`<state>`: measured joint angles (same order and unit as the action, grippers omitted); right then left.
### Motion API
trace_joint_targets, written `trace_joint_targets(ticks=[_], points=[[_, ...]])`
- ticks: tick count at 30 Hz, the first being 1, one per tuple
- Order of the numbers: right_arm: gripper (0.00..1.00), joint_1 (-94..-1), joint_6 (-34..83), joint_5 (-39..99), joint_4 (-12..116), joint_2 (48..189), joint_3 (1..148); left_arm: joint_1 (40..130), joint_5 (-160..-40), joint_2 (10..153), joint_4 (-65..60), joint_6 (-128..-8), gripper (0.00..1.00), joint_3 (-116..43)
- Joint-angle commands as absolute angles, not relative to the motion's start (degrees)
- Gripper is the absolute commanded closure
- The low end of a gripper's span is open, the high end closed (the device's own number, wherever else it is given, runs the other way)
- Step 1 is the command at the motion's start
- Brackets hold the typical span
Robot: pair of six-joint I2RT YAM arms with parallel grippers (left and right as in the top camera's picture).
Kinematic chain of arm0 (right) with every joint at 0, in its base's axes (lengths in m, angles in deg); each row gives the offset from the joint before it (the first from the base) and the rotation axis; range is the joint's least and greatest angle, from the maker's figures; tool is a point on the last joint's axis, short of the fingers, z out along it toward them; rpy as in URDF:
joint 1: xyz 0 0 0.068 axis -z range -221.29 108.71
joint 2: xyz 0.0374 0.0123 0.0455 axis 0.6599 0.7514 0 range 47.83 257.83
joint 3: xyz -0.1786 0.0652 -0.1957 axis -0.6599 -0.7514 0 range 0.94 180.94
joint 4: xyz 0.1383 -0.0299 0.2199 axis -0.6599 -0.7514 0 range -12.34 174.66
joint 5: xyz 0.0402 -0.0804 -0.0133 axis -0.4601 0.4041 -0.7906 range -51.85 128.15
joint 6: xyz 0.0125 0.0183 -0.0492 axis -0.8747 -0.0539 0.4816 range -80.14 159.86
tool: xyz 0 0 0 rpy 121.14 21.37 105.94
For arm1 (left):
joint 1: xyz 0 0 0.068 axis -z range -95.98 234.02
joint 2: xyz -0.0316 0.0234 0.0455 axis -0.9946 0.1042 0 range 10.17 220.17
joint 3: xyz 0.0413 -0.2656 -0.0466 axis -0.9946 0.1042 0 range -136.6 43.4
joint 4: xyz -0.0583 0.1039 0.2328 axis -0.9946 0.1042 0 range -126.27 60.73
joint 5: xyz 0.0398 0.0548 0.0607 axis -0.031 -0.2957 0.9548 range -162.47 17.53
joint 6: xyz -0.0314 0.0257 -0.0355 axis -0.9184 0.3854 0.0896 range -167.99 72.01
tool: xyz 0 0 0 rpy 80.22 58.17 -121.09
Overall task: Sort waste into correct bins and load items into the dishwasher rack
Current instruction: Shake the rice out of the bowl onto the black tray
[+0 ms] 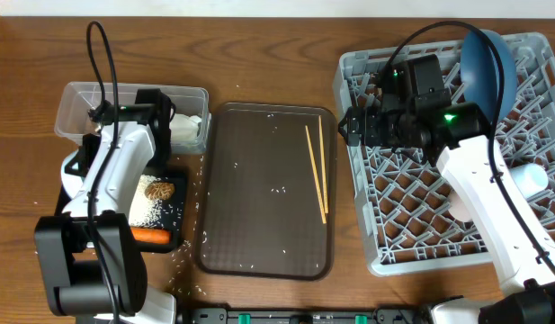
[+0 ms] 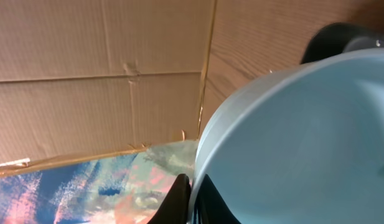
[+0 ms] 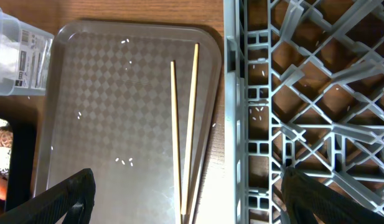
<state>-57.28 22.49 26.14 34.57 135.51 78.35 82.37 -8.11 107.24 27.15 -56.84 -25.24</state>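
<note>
My left jaws are clamped on the rim of the small light blue bowl (image 2: 291, 137), which fills most of the left wrist view. Behind it I see cardboard panels and a colourful blue and pink surface. From overhead, the left arm (image 1: 115, 171) lies across the black tray (image 1: 179, 216) and the clear tub (image 1: 79, 101) by the left edge of the surface, hiding much of both. In the black tray I make out a heap of rice (image 1: 147, 210), a brown lump (image 1: 159, 191) and a carrot (image 1: 151, 236) at its near end. Something white (image 1: 189, 128) shows at the tub's right end, and I cannot tell what it is.

My right jaws stand wide apart with nothing between them, over the seam where the brown serving tray (image 1: 259, 216) meets the left wall of the rack (image 1: 385, 259). The two chopsticks (image 1: 317, 171) lie side by side on the tray's right part, just beside the rack. The right arm (image 1: 493, 189) crosses the rack and covers its middle. The dark blue plate (image 1: 489, 63) stands on edge in the rack's far right corner, and a pale cup (image 1: 533, 175) lies near its right wall. Loose grains (image 1: 277, 189) dot the serving tray.

The tub carries a label (image 3: 20, 62) whose print is too small for me to read.
</note>
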Motion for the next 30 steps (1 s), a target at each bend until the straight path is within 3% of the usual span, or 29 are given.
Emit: trace_joint_targets(ticks=[1,6,10,12,14,17,23,30], points=[[0.11,-57.12,23.19,25.83,34.11,134.62,78.83,81.38,-11.76,106.33,24.35,-60.31,0.94,-24.82],[0.11,-57.12,23.19,25.68,33.61,134.62,78.83,78.19,-15.44,107.79,25.62,-50.85,0.94,-24.65],[0.11,-57.12,23.19,25.65,34.31,134.62,78.83,79.29,-14.04,106.92,24.02,-56.31,0.94,-24.78],[0.11,-57.1,23.19,25.65,34.31,134.62,78.83,79.66,-10.58,106.9,26.05,-49.75,0.94,-24.8],[0.11,-57.12,23.19,25.65,34.07,134.62,78.83,80.29,-9.47,106.48,23.34,-55.9,0.94,-24.78],[0.11,-57.1,23.21,25.68,34.09,134.62,78.83,80.38,-11.11,106.5,24.39,-50.3,0.94,-24.78],[0.1,-57.1,23.21,25.68,34.07,134.62,78.83,80.73,-9.38,106.17,26.82,-52.9,0.94,-24.8],[0.11,-57.1,23.19,25.63,34.55,134.62,78.83,84.68,-20.42,102.52,27.87,-52.94,0.94,-26.09]])
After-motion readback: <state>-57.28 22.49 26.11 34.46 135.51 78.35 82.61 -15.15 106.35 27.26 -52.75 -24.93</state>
